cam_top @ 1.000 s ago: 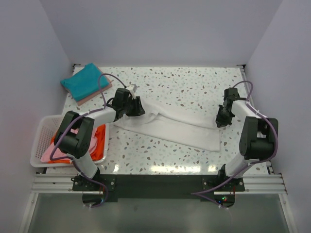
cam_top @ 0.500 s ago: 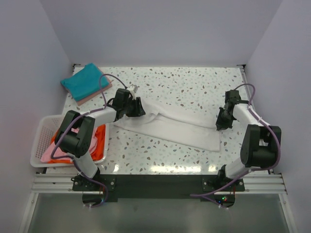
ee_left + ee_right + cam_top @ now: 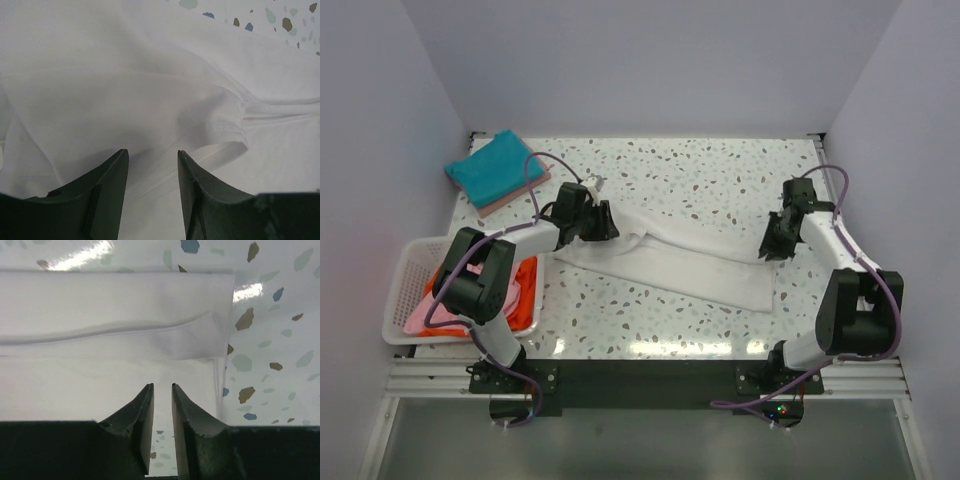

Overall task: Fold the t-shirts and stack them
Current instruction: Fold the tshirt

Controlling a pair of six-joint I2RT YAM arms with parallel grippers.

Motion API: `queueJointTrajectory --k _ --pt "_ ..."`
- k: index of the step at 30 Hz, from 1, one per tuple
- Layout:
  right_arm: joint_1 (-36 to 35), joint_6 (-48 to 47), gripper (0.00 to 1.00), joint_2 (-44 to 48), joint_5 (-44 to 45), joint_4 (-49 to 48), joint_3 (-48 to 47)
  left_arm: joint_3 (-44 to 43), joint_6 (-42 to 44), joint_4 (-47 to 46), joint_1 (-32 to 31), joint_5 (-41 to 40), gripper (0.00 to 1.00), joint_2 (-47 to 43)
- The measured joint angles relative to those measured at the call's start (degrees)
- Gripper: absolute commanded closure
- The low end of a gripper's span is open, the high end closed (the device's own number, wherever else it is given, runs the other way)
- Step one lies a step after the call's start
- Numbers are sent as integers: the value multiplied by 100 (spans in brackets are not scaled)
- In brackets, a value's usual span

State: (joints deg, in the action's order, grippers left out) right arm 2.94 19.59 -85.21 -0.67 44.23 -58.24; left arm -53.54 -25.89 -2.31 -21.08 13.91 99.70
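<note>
Top external: teal shirt (image 3: 492, 170) folded at far-left corner. White shirt (image 3: 670, 262) is a strip across the bench (image 3: 720, 180) middle. Left tool (image 3: 604, 222) spread over it; right tool (image 3: 772, 250) barely parted, empty. Basket shirts (image 3: 525, 295) not yet done.

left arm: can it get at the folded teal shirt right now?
Probably yes. The teal shirt sits on the left arm's side, uncovered, with bare table between it and the left pincer.

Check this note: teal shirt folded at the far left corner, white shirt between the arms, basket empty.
One error: the basket is not empty; it holds an orange shirt and a pink shirt, as the top external view shows. The teal shirt at the far left corner and the white shirt between the arms stand.
</note>
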Motion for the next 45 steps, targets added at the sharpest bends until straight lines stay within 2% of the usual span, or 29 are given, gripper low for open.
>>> queueJointTrajectory --k 3,9,19,45 --pt "2 57 61 -2 -262 -144 -232 0 11 31 0 0 51 0" --pt "-125 149 55 -555 -885 -717 -605 -20 70 111 0 -4 51 4" --pt "-704 247 54 -1554 -1447 -1451 -636 -79 234 496 7 -160 51 15" --pt "-695 -284 54 -1580 -1838 -1113 -358 -46 269 544 72 -201 50 15"
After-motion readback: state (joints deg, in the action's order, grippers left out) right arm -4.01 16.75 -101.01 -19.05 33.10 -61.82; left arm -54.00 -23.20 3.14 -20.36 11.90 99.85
